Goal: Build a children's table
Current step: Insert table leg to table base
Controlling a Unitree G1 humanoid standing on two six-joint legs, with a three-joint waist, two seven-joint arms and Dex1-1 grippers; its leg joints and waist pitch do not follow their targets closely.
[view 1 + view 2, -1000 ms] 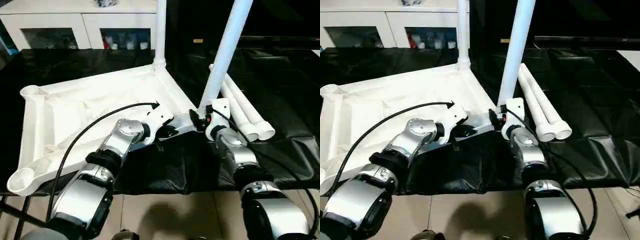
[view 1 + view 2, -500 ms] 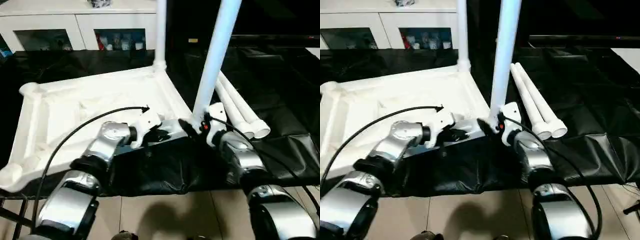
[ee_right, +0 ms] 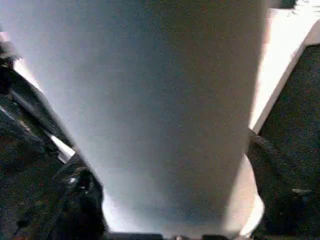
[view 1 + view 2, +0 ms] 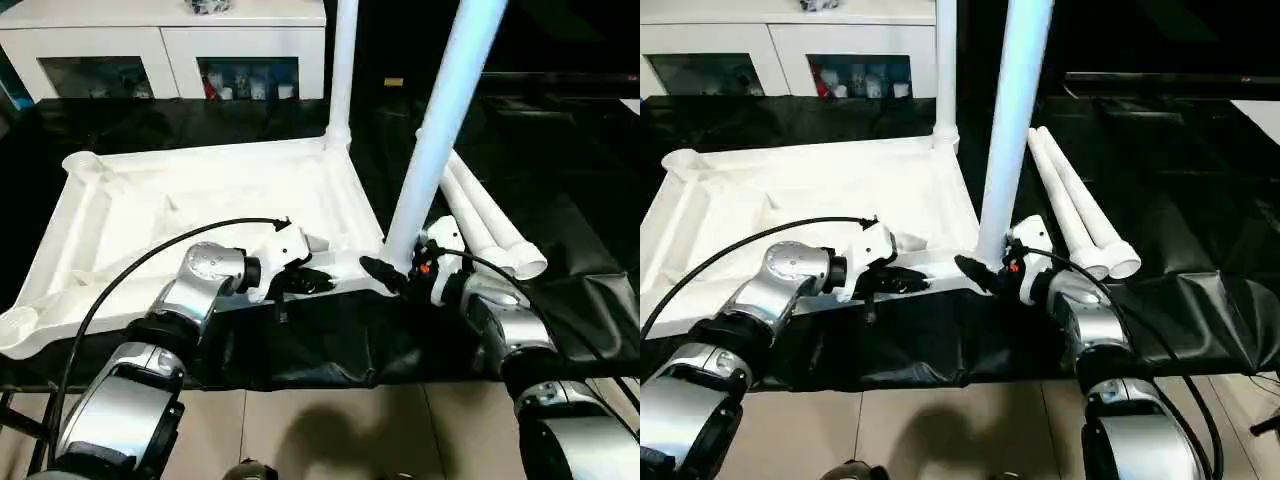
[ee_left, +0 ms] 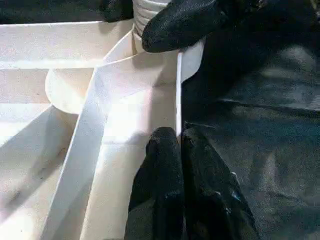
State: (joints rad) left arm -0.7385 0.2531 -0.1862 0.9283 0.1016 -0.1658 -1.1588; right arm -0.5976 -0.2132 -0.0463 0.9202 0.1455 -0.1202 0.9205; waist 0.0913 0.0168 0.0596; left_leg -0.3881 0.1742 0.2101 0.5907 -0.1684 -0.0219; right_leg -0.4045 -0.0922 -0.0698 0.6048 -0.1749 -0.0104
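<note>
I see the children's table (image 4: 200, 215) lying upside down on the black-covered tabletop (image 4: 590, 200), ribbed underside facing up. The far left corner socket (image 4: 80, 162) and the near left corner socket (image 4: 20, 325) are open.

One leg (image 4: 342, 70) stands upright in the far right corner socket. A second leg (image 4: 440, 130) rises from the near right corner socket, leaning slightly to the right toward its upper end. Two more legs (image 4: 495, 225) lie side by side on the black cover, just beside the right edge of the table, round ends toward me.

Left tool (image 4: 312, 283): positioned at the near edge of the table, left of the near right corner. In the left wrist view the two black fingers (image 5: 170, 170) are pressed together, with the thin rim wall of the table (image 5: 178, 95) ending right at their tips. I cannot tell whether the rim is pinched between them.

Right tool (image 4: 395, 270): positioned at the base of the leaning leg. One black finger (image 4: 978, 272) reaches across the near side of the leg's foot at the corner socket. I cannot tell from the views whether this tool is clamped on the leg or standing apart around it.

A white cabinet (image 4: 160, 45) with glass doors stands behind the tabletop.
</note>
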